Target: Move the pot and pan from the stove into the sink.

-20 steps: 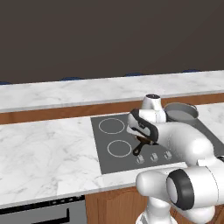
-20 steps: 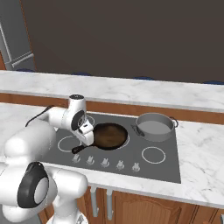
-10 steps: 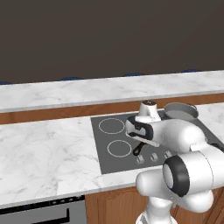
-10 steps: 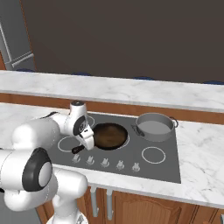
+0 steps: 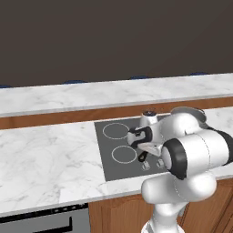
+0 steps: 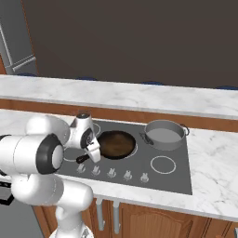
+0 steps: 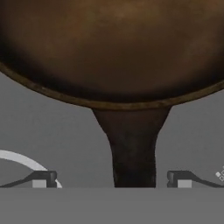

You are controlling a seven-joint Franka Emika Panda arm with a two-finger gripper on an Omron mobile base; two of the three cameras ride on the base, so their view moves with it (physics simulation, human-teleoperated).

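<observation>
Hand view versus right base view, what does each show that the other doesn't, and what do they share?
Hand view alone: the open pincer, its two dark fingertips standing apart on either side of the short black straight handle, not touching it.

Right base view alone: the wide round grey metal pot on the back burner, the row of small silver knobs, and the white marble counter.

Both: the shallow round dark brown skillet resting on the flat dark grey cooktop.

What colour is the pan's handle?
Black to very dark brown; the pan's handle shows best in the hand view.
</observation>
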